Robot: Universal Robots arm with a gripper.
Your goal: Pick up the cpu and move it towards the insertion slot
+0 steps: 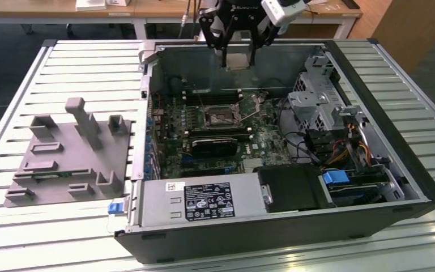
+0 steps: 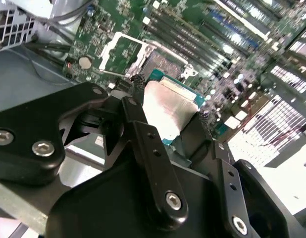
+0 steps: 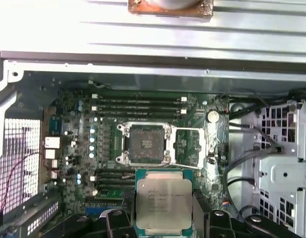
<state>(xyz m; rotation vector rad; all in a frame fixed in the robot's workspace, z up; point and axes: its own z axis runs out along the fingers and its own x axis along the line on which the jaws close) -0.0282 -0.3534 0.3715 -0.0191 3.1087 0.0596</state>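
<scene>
Clamped between the tool's (image 1: 237,56) black fingers (image 2: 143,129), the cpu (image 3: 164,203) is held by its opposite edges, lifted clear above the open computer case (image 1: 399,170). In both wrist views its silver top shows between the closed jaws. Below it lies the green motherboard (image 3: 192,148), and on that board the insertion slot (image 3: 145,144) sits uncovered, its metal frame around a dark centre, just beyond the chip. Farther off, grey fixture blocks (image 1: 70,158) rest on the slatted surface (image 1: 89,62) at the exterior view's left.
</scene>
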